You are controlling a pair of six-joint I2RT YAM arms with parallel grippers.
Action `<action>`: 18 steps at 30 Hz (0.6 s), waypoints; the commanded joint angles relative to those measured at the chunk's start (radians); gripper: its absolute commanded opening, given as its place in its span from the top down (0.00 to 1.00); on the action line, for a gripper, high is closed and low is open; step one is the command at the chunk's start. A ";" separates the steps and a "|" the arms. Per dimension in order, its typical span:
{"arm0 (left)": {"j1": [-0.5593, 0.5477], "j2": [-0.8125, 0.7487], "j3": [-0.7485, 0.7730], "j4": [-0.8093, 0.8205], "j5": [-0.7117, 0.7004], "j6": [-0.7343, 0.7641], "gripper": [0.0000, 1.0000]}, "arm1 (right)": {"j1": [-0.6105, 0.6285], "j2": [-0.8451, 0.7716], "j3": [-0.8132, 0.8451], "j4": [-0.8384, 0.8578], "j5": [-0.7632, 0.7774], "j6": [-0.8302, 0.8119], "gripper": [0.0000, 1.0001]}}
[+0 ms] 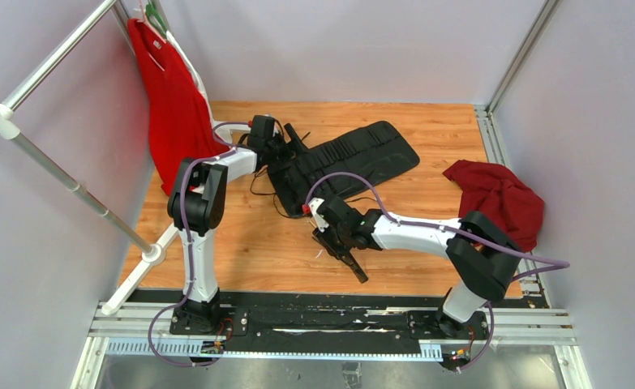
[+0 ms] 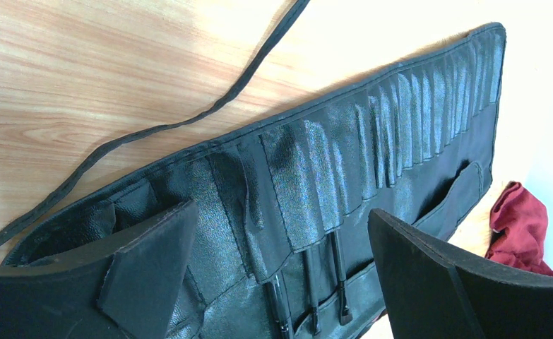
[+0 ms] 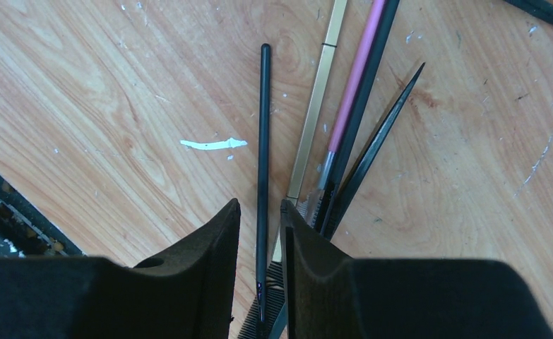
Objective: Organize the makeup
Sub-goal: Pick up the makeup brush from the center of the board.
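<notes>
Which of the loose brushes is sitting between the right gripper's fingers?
The thin all-black brush, lying apart from the bunch; the tan brush and pink brush lie outside the right gripper.

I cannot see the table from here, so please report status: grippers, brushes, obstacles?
Left gripper open over black fabric slotted roll. Right gripper open, narrow, astride thin black brush, not gripping. Tan brush, pink brush close beside one finger.

tabletop [image 3: 118,85] light wood, smooth; slotted roll [image 2: 414,120] black grained leather-look; thin brush [image 3: 263,141] matt black; tan brush [image 3: 316,106] glossy.
</notes>
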 commanded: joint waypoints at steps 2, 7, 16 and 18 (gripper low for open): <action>0.015 0.020 -0.038 -0.138 -0.026 0.025 0.02 | 0.013 0.025 0.032 0.006 0.037 -0.019 0.73; 0.016 0.017 -0.039 -0.142 -0.027 0.027 0.02 | 0.009 0.028 0.034 0.009 0.048 -0.019 0.74; 0.016 0.017 -0.034 -0.144 -0.026 0.028 0.02 | -0.004 0.029 0.044 0.012 0.056 -0.021 0.74; 0.016 0.017 -0.032 -0.144 -0.026 0.026 0.02 | -0.006 0.033 0.045 0.014 0.056 -0.021 0.75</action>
